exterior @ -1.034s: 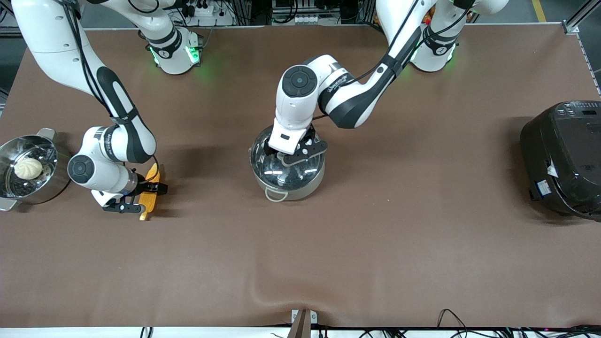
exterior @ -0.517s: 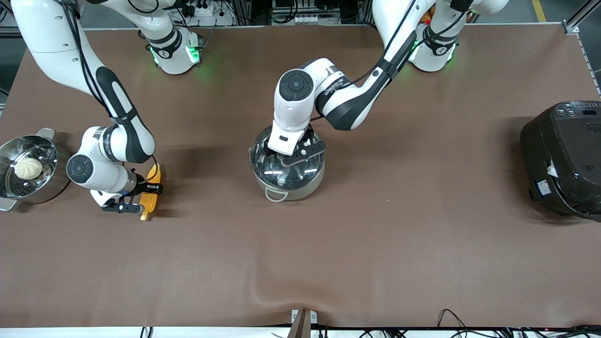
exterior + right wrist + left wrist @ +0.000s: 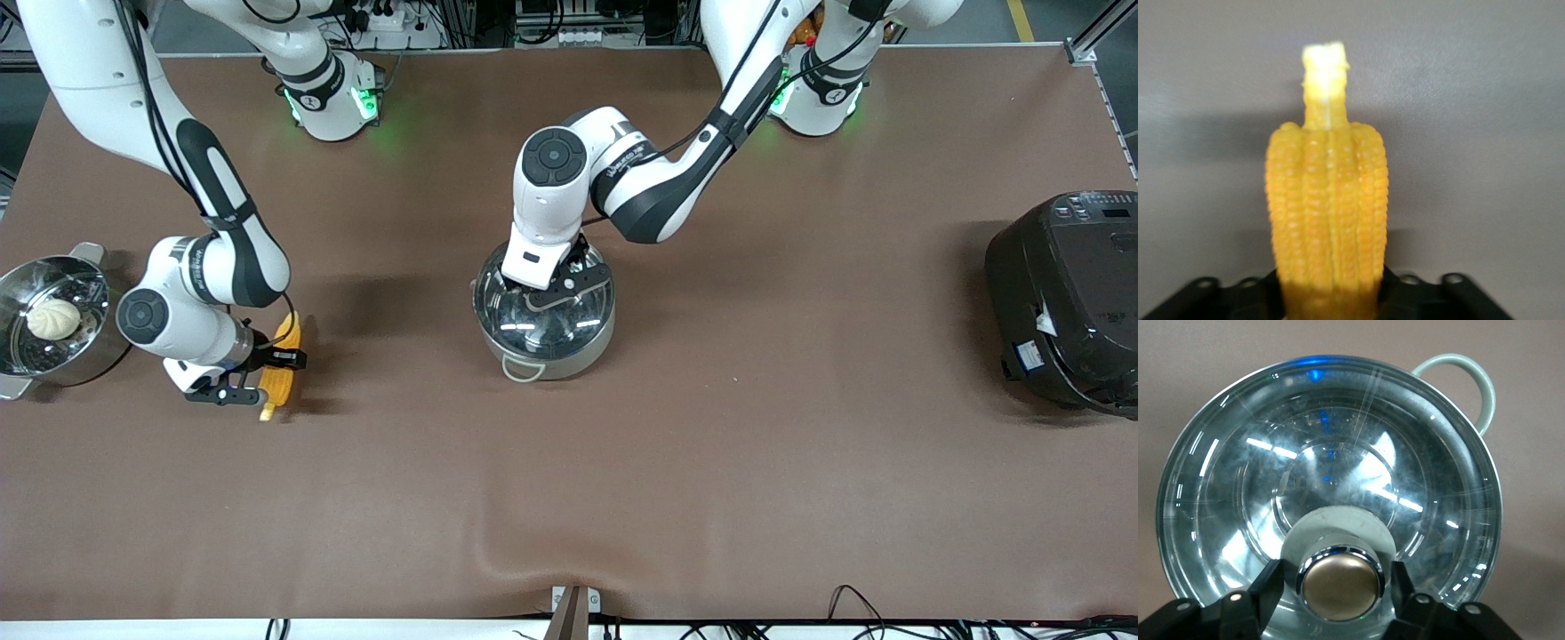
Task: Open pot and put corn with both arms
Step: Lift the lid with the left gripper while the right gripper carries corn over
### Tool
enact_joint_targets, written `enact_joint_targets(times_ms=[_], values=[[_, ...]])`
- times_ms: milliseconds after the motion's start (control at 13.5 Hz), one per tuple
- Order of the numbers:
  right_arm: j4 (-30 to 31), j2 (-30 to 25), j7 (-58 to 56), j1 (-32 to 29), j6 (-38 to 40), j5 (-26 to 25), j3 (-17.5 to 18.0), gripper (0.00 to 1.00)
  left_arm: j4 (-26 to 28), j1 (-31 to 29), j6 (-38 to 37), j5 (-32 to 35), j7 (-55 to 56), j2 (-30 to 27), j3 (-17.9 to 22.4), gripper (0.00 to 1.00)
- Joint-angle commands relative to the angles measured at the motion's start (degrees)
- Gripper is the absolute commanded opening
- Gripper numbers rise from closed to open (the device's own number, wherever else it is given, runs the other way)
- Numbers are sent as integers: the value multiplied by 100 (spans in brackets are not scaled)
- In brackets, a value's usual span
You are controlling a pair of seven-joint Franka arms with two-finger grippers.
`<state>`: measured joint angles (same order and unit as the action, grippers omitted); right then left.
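Observation:
The steel pot (image 3: 569,356) stands mid-table with its glass lid (image 3: 524,324) on; the lid also shows in the left wrist view (image 3: 1338,453). My left gripper (image 3: 553,298) is low over the lid, and its fingers straddle the tan knob (image 3: 1341,587) with small gaps on both sides, so it is open. The knob is hidden under the hand in the front view. My right gripper (image 3: 269,373) is shut on the yellow corn (image 3: 281,360) near the table's surface, at the right arm's end. The corn's pale stub (image 3: 1326,60) points away from the gripper (image 3: 1330,293).
A steel pot with a perforated tray (image 3: 89,276) and a white bun (image 3: 52,317) stands at the right arm's end, beside the right arm's wrist. A large black cooker (image 3: 1067,293) stands at the left arm's end. The brown cloth has a wrinkle (image 3: 524,551) near the front edge.
My left gripper has shifted and come down around the lid's knob. My right gripper has moved slightly toward the bun pot with the corn in it.

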<state>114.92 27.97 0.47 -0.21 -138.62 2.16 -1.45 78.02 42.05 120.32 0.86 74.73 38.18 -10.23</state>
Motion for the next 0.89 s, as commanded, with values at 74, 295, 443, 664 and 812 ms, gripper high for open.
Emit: enact_joint_targets(times_ms=[74, 295, 443, 664, 812], values=[[57, -529, 15, 38, 414, 66, 22, 0, -138, 84, 27, 116, 165, 93, 56, 9], [4, -626, 68, 108, 590, 66, 31, 0, -138, 49, 18, 125, 165, 14, 56, 0], [-49, -705, 85, 126, 748, 74, 40, 0, -138, 14, -25, 125, 165, -135, 82, 0], [-216, -741, 85, 126, 1073, 83, 40, 0, -112, -126, -270, 134, 165, -538, 152, 0], [-242, -767, 85, 152, 1117, 83, 49, 0, -103, -311, -569, 125, 156, -925, 161, 0]])
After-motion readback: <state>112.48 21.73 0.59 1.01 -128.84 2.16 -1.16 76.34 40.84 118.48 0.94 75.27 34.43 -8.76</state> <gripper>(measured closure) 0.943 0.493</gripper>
